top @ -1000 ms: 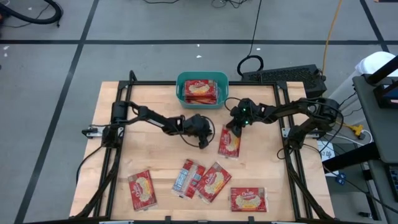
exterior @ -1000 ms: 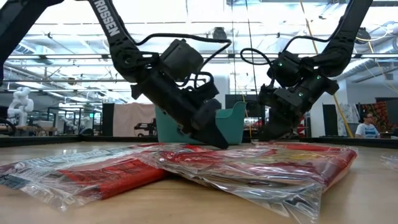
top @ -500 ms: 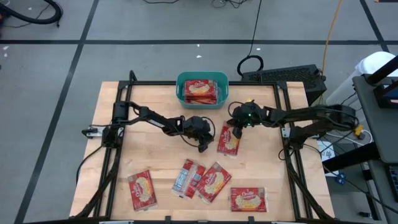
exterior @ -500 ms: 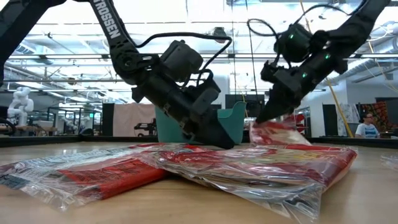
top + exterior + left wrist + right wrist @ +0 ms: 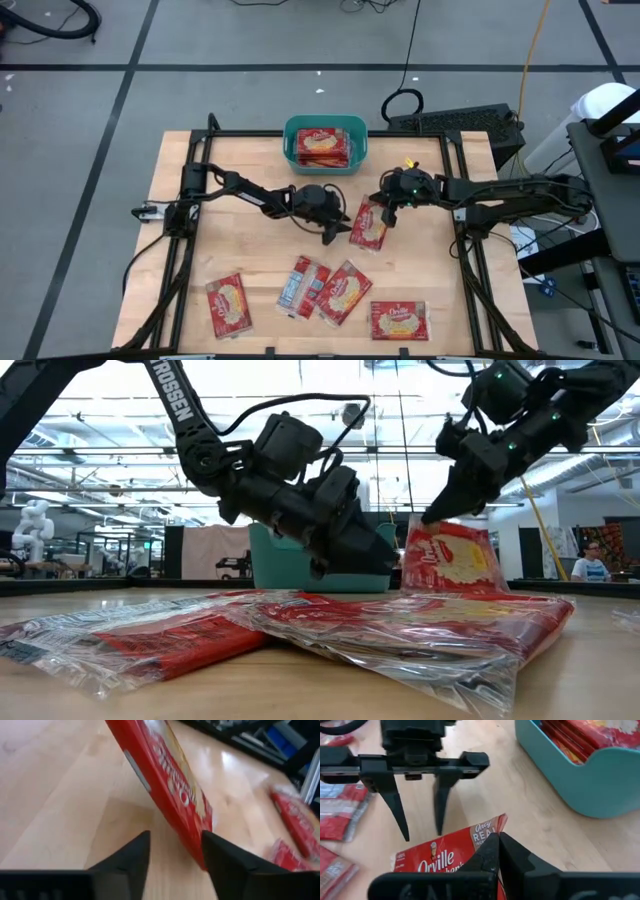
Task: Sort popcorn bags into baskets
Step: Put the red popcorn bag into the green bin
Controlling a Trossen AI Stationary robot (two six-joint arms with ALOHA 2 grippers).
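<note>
One red popcorn bag (image 5: 452,556) with a cream label stands tilted near the table's middle, also seen in the high view (image 5: 367,226). My right gripper (image 5: 432,518) is shut on its upper edge. My left gripper (image 5: 338,228) is open just left of this bag, fingers (image 5: 400,815) spread, pointing at the bag's side edge; I cannot tell whether it touches. The teal basket (image 5: 296,148) at the far middle holds more bags. Several popcorn bags lie flat near the front edge, such as one at the left (image 5: 227,305). My right gripper pinches the bag's upper edge (image 5: 481,833), close to a corner, between its two fingers. The fingers slant down from the table's right side. The bag hangs below them, tilted on edge; its lower edge is hidden behind the near bags, so I cannot tell whether it is off the table.
Flat bags lie along the near side (image 5: 303,287), (image 5: 343,292), (image 5: 399,320). Bare wood lies between the basket and the arms. A keyboard (image 5: 455,122) sits beyond the far right corner. A person (image 5: 592,563) is seated far behind the table.
My right gripper, still shut on the bag, has risen almost straight up. The bag's held edge came up, so it went from lying flat to standing tilted. My left gripper has tipped up and opened.
</note>
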